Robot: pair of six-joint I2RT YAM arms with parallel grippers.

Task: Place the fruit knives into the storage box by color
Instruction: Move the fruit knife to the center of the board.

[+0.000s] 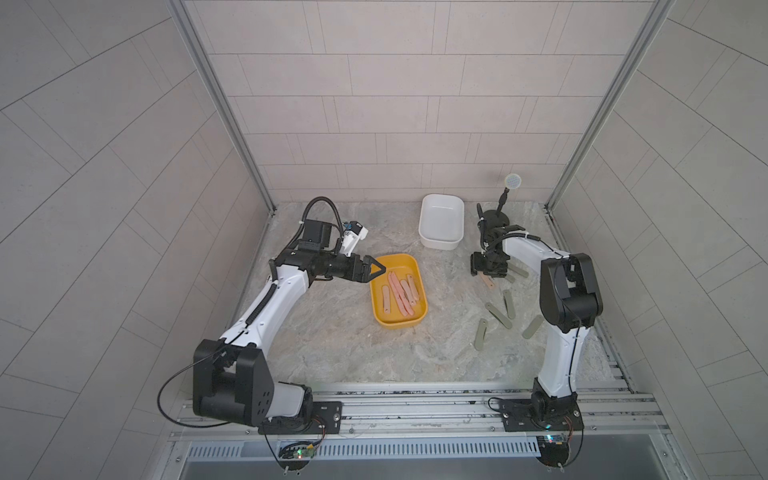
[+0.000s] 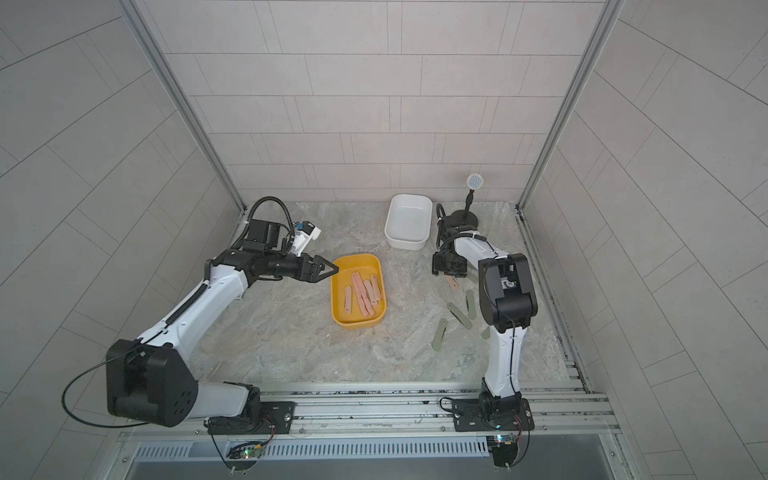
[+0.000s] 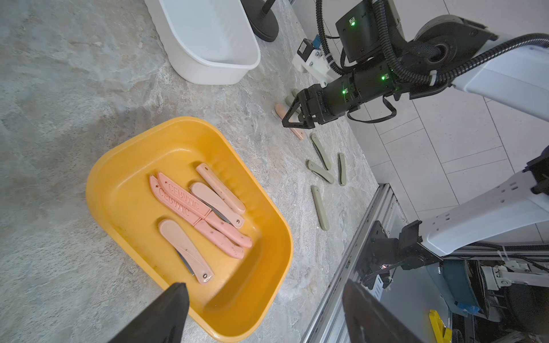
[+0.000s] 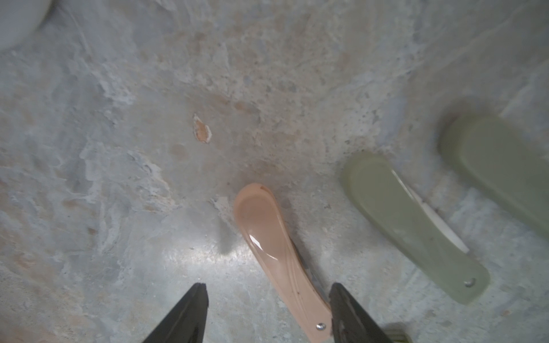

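Note:
Several salmon-pink fruit knives [image 1: 400, 293] [image 3: 202, 208] lie in the yellow storage box [image 1: 376, 307] [image 3: 124, 154]. The white storage box [image 1: 440, 243] [image 3: 208, 71] behind it has nothing in it. One pink knife [image 1: 489, 283] [image 4: 267, 234] lies on the table at the right among several grey-green knives [image 1: 498, 313] [image 4: 410, 225]. My right gripper [image 1: 490, 276] [image 4: 269, 286] is low over that pink knife, open; the knife's pivot end sits between the jaws, against one finger. Open and holding nothing, my left gripper [image 1: 379, 269] [image 3: 264, 285] hovers at the yellow box's far-left corner.
A black stand with a round head [image 1: 505, 208] rises at the back right, just behind my right arm. Aluminium rails [image 1: 415, 405] run along the table's front edge, and tiled walls close the sides and back.

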